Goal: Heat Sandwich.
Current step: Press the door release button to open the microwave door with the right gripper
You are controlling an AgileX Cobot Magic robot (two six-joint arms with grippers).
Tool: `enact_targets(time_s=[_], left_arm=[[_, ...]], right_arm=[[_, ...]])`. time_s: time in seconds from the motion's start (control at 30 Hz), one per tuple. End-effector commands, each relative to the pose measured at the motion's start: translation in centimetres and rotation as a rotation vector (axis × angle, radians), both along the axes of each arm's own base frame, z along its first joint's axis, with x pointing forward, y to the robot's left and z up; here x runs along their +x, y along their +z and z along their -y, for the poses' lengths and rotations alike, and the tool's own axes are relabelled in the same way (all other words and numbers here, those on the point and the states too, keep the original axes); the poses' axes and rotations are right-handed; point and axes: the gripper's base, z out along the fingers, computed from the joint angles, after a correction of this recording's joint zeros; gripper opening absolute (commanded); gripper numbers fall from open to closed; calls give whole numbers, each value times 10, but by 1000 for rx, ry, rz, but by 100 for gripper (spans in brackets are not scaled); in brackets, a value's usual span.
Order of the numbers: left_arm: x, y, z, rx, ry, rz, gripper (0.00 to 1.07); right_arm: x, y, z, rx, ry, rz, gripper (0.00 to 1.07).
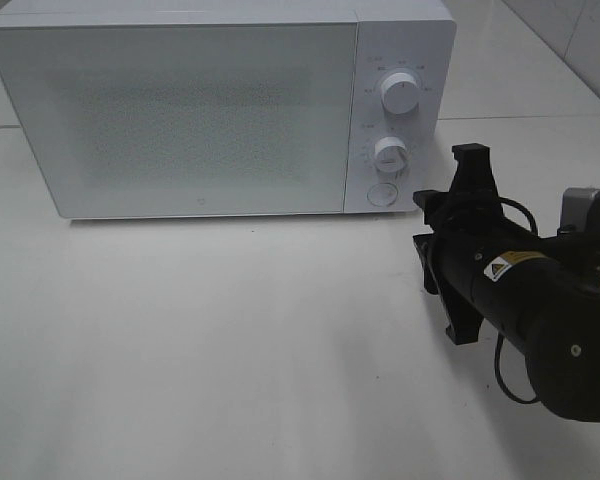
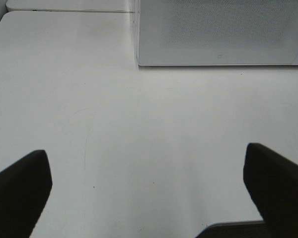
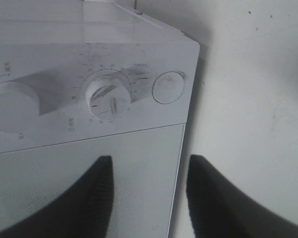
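One microwave stands at the back of the white table, and its single door is shut. The door front is pale with a fine dot pattern, and nothing behind it can be made out. The sandwich shows in none of the three views, so I cannot tell where it is.

The control strip on the right of the microwave carries three controls. There are two white knobs, an upper knob and a lower knob, and below them one round button.

Two grippers are in view, each with two dark fingers. The right gripper is on the right side of the table, just in front of the control strip and level with the lower knob and the button. Its arm is rolled to one side, so its own camera sees the knobs side by side. Its jaws stand partly apart with nothing between them. Past the gap lie the door's edge and the seam beside the controls, and whether a finger touches the microwave cannot be told.

The left gripper appears only in its own wrist view. It hangs over bare table in front of the microwave's left corner, with its jaws spread wide and holding nothing.
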Motion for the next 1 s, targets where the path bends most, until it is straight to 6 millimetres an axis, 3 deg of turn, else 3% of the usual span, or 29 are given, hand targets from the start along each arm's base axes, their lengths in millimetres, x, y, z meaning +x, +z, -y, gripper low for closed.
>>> enact_targets(time_s=[0.03,0.07,0.13,0.2,0.6,1.0], left_arm=[[-2,0,0,-3,-3,20,98],[-2,0,0,-3,-3,20,98],[-2,0,0,-3,-3,20,98],[-2,0,0,-3,-3,20,98],[-2,0,0,-3,-3,20,98],[-2,0,0,-3,-3,20,98]], right_arm=[[-1,0,-2,45,-1,-17,24],[-1,0,-2,45,-1,-17,13],[-1,0,-2,44,0,-17,3],[-1,0,-2,44,0,-15,0],[-1,-3,-1,47,-2,-44,0],[18,-23,-21,21,17,-67,0]])
